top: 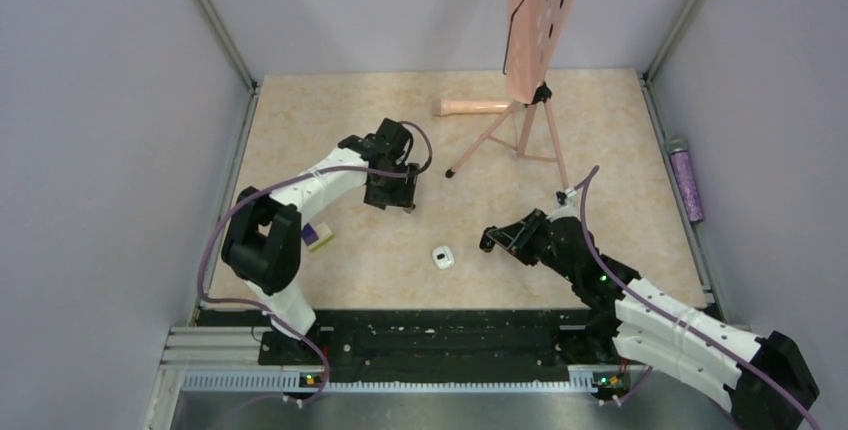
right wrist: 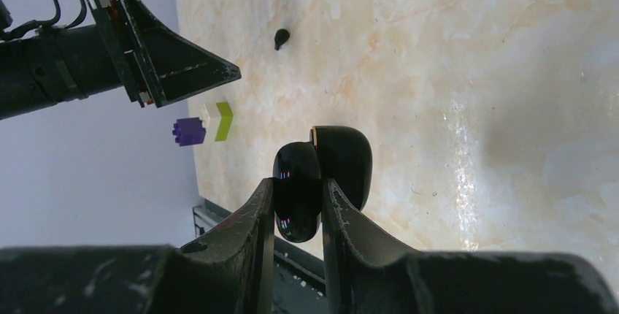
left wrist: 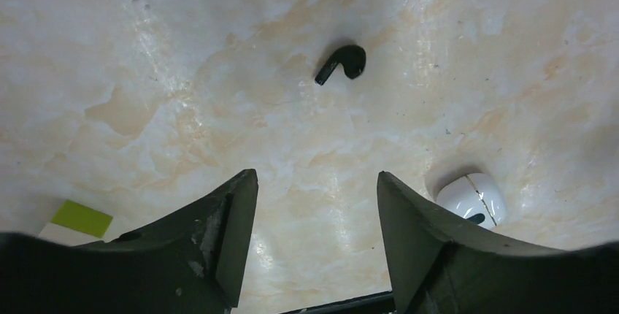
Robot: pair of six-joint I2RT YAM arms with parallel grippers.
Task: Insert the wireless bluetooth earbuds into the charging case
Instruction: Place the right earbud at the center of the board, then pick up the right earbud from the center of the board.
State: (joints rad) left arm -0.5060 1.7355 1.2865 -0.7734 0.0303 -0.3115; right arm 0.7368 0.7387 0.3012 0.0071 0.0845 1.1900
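Note:
One black earbud [left wrist: 343, 62] with a short stem lies on the marbled table ahead of my left gripper [left wrist: 316, 177], which hangs open and empty above the surface [top: 393, 200]. The same earbud [right wrist: 281, 38] shows far off in the right wrist view. My right gripper [right wrist: 298, 182] is shut on a glossy black two-lobed clamshell [right wrist: 343, 161], which looks like the open charging case, held above the table [top: 490, 240]. No second earbud shows clearly.
A white rounded pod [top: 444, 256] with a seam and a dark spot [left wrist: 473, 196] lies between the grippers. A purple-and-yellow block [top: 318, 236] sits by the left arm. At the back are a pink tripod [top: 525, 130], a pink cylinder [top: 475, 107] and a purple bottle [top: 686, 180].

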